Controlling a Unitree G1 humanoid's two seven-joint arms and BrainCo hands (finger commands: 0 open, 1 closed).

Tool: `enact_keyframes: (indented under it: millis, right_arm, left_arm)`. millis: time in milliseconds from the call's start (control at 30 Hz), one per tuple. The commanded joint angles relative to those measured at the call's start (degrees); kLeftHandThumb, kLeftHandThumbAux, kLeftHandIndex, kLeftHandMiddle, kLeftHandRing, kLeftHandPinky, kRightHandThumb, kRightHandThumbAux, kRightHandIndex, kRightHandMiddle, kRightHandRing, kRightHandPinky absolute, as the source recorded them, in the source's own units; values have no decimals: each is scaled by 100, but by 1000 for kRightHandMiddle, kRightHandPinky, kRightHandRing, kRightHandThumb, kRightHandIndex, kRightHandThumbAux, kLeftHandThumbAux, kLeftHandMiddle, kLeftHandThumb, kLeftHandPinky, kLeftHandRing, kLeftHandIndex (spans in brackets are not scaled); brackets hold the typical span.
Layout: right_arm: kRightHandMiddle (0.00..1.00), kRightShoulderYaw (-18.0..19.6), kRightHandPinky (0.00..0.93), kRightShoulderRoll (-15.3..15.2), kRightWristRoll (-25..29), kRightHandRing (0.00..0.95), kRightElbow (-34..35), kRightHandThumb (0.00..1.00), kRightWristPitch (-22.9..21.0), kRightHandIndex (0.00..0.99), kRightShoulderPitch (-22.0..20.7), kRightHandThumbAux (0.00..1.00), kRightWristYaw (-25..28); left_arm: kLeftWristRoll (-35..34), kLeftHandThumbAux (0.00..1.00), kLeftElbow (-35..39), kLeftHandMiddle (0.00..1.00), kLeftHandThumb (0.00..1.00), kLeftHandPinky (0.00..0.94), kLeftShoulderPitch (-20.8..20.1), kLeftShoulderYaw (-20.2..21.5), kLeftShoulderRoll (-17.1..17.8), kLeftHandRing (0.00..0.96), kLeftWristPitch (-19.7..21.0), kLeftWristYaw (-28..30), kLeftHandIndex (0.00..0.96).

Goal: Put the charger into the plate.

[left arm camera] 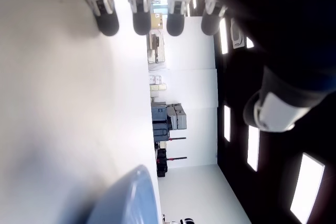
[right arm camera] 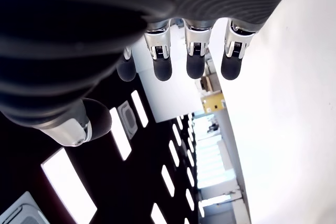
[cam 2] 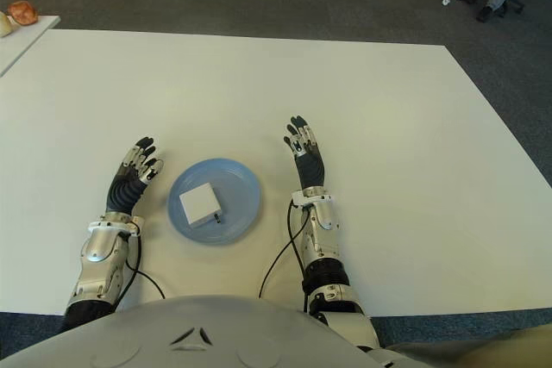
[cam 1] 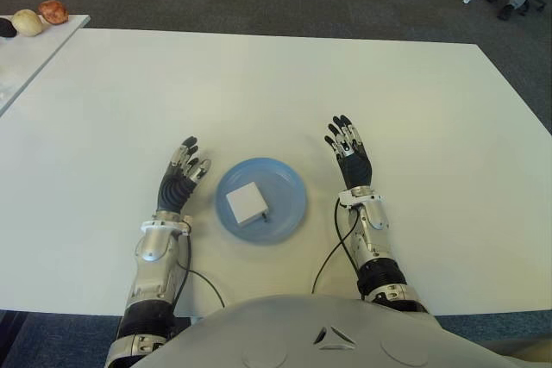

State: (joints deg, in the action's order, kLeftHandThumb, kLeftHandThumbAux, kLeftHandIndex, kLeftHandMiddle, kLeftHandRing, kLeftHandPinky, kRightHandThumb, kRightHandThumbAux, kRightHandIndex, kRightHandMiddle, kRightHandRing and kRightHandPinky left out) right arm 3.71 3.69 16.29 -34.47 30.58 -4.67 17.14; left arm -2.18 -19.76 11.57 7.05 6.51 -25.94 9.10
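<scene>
The charger already lies inside the plate, a flat white block turned slightly askew, so the task looks done. The plate sits between the two hands. The left hand shows just beside the plate's left rim, fingers extended and holding nothing. The right hand shows near the plate's right rim and a little farther forward, fingers straight, also empty. The left hand looks slightly nearer the charger. Beyond both hands the table runs wide and bare to its far edge, leaving ample room to move.
</scene>
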Motion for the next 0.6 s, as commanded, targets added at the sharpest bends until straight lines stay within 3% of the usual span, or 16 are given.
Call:
enact_keyframes:
  millis: [33, 600]
  right_arm:
    - [71, 90, 98, 304, 22, 55, -436, 59, -46, 51, 458, 468, -54]
    - [78, 86, 91, 342, -70, 60, -747, 49, 161, 48, 347, 503, -125]
  left_arm:
    - [54, 531, -531, 0, 0, 0, 5, -128, 59, 0, 64, 140, 0]
    - [37, 527, -1491, 0, 0, 0, -317, -201, 242, 0, -380, 183, 0]
